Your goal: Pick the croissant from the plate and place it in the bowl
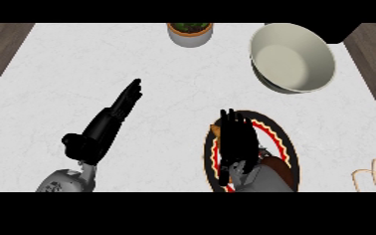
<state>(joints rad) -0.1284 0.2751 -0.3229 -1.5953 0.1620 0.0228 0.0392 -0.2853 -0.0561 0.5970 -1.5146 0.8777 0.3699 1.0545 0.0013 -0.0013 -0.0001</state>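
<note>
- Head view, plate (pixel 283 135) taken as ref. point: dark, red-and-yellow rim band, sits on white counter (pixel 88 59).
- Croissant (pixel 216 130): on plate, at its left rim; only a brown sliver shows, rest hidden under R hand.
- R hand (pixel 238 144): directly over plate, fingers straight and pointing away from robot, released; nothing grasped as far as visible.
- L hand (pixel 110 122): well left of plate, above bare counter, fingers straight, released, holds nothing.
- Bowl (pixel 294 62): pale, beyond plate and slightly right, apart from it.
- Potted plant (pixel 190 34): far beyond plate, at counter's far edge.
</note>
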